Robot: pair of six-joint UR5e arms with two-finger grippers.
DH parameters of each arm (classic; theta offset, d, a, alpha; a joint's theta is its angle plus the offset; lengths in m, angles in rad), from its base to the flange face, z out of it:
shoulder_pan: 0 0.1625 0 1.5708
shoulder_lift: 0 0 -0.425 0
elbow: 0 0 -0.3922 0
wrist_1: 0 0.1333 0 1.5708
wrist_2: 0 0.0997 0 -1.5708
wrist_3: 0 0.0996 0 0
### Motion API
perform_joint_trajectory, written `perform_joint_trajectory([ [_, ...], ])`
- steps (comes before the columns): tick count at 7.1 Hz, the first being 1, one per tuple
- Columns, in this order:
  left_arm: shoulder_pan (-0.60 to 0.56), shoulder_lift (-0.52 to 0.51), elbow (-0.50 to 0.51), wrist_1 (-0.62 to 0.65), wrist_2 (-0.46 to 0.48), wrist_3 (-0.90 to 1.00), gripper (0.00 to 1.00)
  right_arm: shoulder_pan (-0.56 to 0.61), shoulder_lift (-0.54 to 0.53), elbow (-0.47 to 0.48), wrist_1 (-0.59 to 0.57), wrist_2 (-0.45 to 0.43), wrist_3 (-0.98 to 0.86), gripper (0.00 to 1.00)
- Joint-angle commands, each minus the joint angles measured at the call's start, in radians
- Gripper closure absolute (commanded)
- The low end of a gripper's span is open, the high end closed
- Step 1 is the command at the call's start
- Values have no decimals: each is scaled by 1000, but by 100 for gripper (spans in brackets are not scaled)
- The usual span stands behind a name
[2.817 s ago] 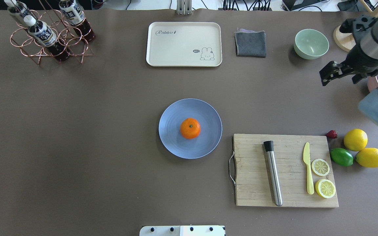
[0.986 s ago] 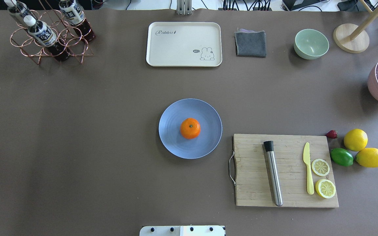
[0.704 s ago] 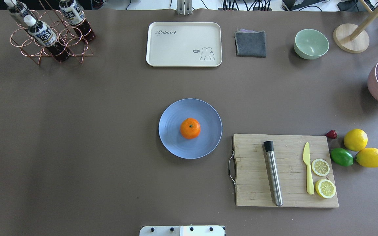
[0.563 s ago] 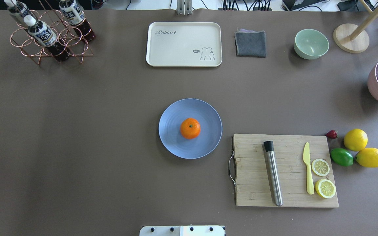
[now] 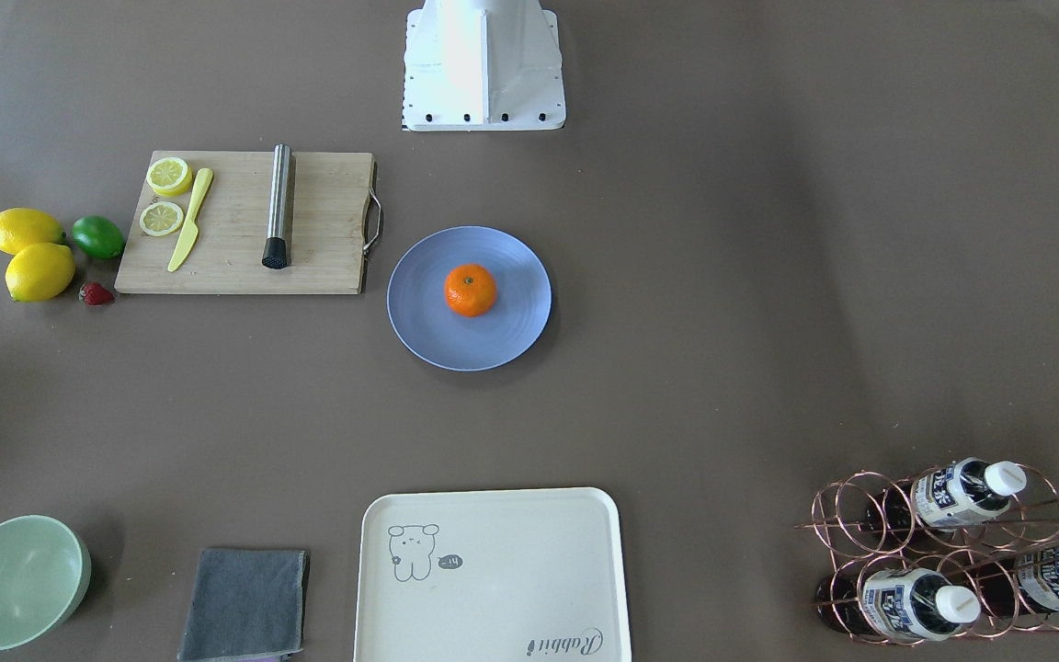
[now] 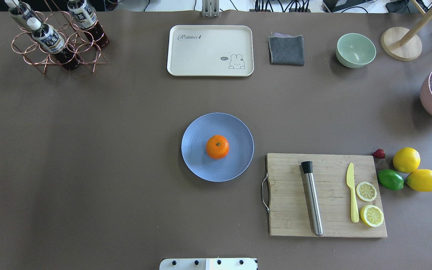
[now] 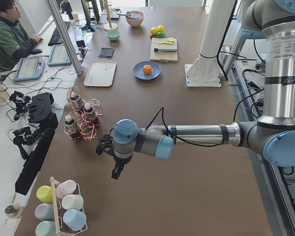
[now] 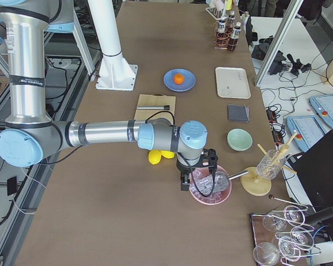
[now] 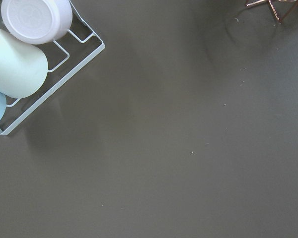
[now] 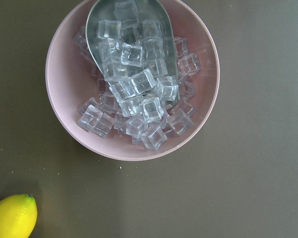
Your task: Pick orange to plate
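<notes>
Brown table cover everywhere, clutter mostly round the edges. Step-wise I'd call this one done: the orange [image 6: 217, 146] sits stem-up near the middle of the blue-grey plate [image 6: 201, 167], just left of the cutting board [image 6: 294, 225], and nothing of mine is touching it. Next move calls for nothing much imo, just keeping both arms clear of the plate so the fruit doesn't roll. My left gripper [image 7: 117, 173] hangs over bare table at the left end, near the cup rack [image 9: 20, 64]. My right gripper [image 8: 183, 182] is over the pink bowl of ice cubes [image 10: 204, 99] at the right end. Both are wide open, and neither holds anything.
</notes>
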Motion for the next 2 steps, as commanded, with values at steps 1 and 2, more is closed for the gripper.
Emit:
perform_joint_trajectory([
  [1, 0, 1, 2, -7, 0, 0, 2, 0, 0, 4, 0, 6, 0, 0],
  [2, 0, 0, 2, -9, 0, 0, 2, 0, 0, 4, 0, 9, 0, 0],
])
